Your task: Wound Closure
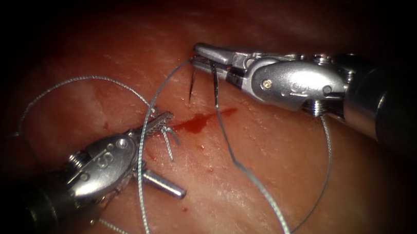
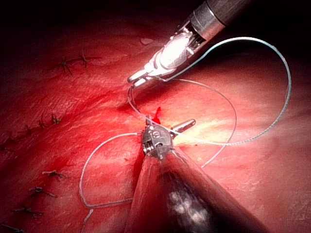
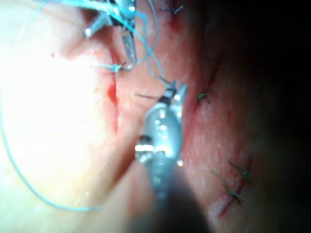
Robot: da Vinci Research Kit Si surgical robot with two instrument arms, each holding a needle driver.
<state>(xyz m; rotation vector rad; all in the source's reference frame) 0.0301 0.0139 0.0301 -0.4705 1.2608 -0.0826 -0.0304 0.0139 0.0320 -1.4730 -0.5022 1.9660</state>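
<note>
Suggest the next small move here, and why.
Probably draw the right tool back to take up slack: its shut jaws hold the needle near mid-curve, seemingly free of the tissue, while loose thread loops around the open, empty left tool.

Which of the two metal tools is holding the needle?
The right tool, entering from the picture's right: its jaws are shut on the dark needle. The left tool has its jaws spread wide open, holding nothing.
</note>
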